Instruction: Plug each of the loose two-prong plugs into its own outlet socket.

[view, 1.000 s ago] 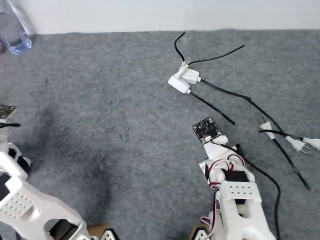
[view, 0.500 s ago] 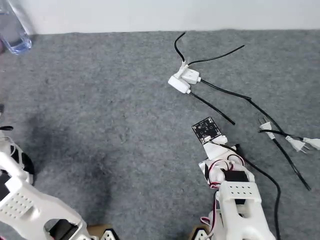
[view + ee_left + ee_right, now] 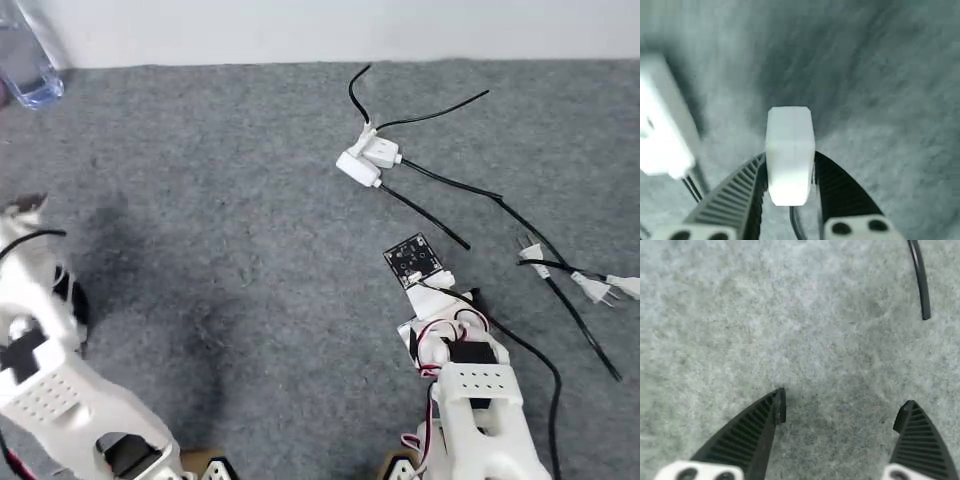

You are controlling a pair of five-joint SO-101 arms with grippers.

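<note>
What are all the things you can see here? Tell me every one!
mat: one, grey, covering the table.
bottle: one, clear, far left corner.
white connector pieces: two, lying together, far middle.
loose plugs: at least two, white, right edge.
black cords: several, trailing from those pieces.
white corded piece: one, gripped between the jaws, left wrist view.
white block: one, beside it; unclear what.
left arm: one, white, near left, jaws shut.
right arm: one, white, near right of middle, jaws open above bare mat.

Two arms [image 3: 50, 395] [image 3: 482, 395], one bottle [image 3: 24, 62]
</note>
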